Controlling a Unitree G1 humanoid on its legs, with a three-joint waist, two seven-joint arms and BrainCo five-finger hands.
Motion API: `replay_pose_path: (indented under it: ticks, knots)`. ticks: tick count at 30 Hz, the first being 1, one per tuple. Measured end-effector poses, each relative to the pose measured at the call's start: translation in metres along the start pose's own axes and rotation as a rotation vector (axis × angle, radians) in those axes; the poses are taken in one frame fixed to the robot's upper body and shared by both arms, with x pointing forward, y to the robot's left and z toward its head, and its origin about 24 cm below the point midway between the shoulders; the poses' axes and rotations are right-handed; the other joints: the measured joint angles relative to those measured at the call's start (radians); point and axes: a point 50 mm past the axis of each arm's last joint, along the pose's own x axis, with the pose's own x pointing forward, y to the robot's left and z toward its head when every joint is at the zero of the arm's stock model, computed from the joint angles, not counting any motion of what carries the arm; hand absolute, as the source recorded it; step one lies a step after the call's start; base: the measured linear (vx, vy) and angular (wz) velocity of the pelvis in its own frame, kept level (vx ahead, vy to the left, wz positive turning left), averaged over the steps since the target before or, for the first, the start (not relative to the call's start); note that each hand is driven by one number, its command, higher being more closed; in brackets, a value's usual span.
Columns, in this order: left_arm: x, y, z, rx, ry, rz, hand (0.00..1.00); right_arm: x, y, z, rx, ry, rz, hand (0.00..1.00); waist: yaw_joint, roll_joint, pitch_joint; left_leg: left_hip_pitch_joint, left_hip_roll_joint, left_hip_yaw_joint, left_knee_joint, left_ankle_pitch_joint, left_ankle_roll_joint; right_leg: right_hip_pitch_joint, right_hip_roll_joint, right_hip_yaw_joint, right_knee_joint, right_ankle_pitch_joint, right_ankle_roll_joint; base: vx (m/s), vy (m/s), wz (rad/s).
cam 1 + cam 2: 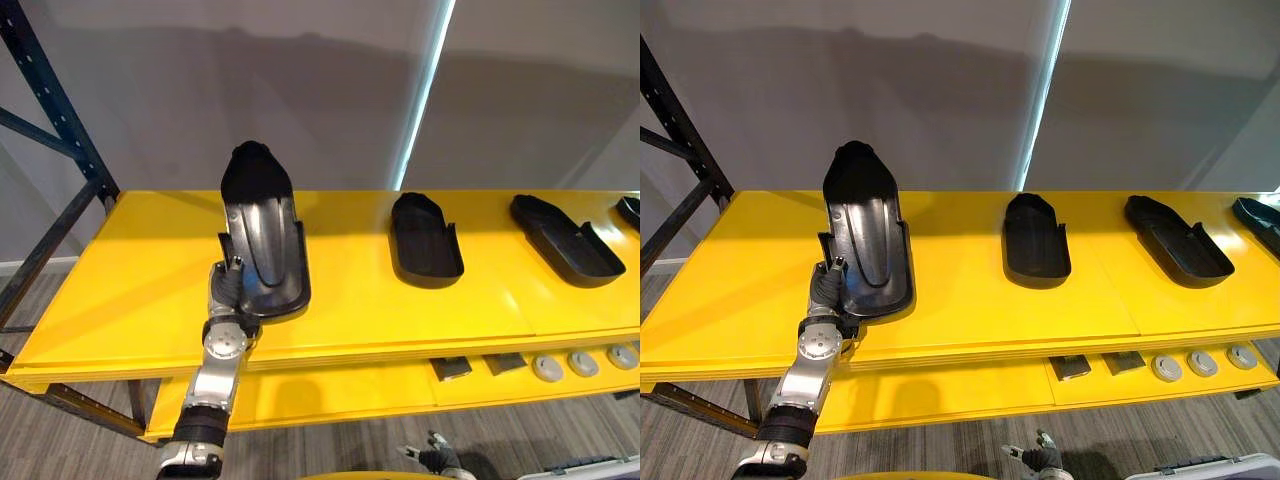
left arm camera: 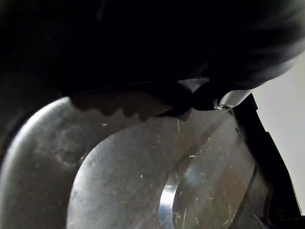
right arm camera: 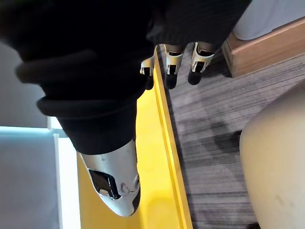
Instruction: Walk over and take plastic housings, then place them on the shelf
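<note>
A long black plastic housing (image 1: 262, 235) stands tilted on the left part of the yellow shelf (image 1: 130, 280), its far end raised against the grey wall. My left hand (image 1: 228, 285) is shut on its near left edge, and the left wrist view shows the housing's glossy inside (image 2: 143, 181) from very close. Three more black housings lie flat on the shelf: one in the middle (image 1: 425, 240), one to the right (image 1: 565, 240), one at the far right edge (image 1: 630, 210). My right hand (image 3: 171, 64) hangs low beside the shelf's front edge, fingers relaxed and holding nothing.
A lower yellow shelf level carries round grey discs (image 1: 583, 363) and small dark square parts (image 1: 452, 368). A dark blue rack upright (image 1: 50, 110) stands at the shelf's left end. A wooden box (image 3: 271, 43) sits on the grey floor.
</note>
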Motion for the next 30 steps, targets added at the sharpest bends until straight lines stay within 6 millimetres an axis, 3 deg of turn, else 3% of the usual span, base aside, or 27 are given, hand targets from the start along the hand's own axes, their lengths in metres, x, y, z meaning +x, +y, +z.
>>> replay_pose_path:
  ticks: [6, 7, 14, 30]
  knots:
    - [0.007, 0.011, -0.017, 0.04, 0.083, 0.03, 1.0, 0.002, 0.0, 0.004, 0.0, -0.01, 0.001, 0.0, -0.023, 0.006, 0.005, 0.019, -0.007, -0.001, -0.062, 0.037, 0.001, -0.013, 0.002, 0.003, 0.001, 0.007, -0.002, -0.06, -0.012, -0.01]
    - [0.008, 0.014, -0.018, 0.051, 0.087, 0.036, 0.0, 0.002, -0.001, 0.005, -0.001, -0.013, 0.002, 0.0, -0.023, 0.006, 0.011, 0.03, -0.01, -0.001, -0.08, 0.042, 0.002, -0.015, 0.002, 0.004, 0.0, 0.007, -0.002, -0.06, 0.0, -0.02]
    - [0.021, 0.035, -0.017, 0.09, 0.095, 0.101, 0.0, 0.002, 0.0, 0.006, 0.0, -0.026, 0.015, 0.0, -0.023, -0.002, 0.025, 0.041, -0.017, -0.003, -0.108, 0.058, 0.0, -0.014, 0.0, 0.009, -0.015, 0.004, 0.002, -0.02, 0.001, -0.01]
    - [0.03, 0.04, -0.007, 0.078, 0.082, 0.149, 0.0, 0.005, 0.0, 0.009, 0.006, -0.019, 0.014, 0.0, -0.023, -0.006, 0.048, 0.055, -0.017, -0.024, -0.108, 0.058, 0.0, 0.007, 0.001, 0.001, -0.017, 0.005, -0.002, 0.02, -0.002, 0.01]
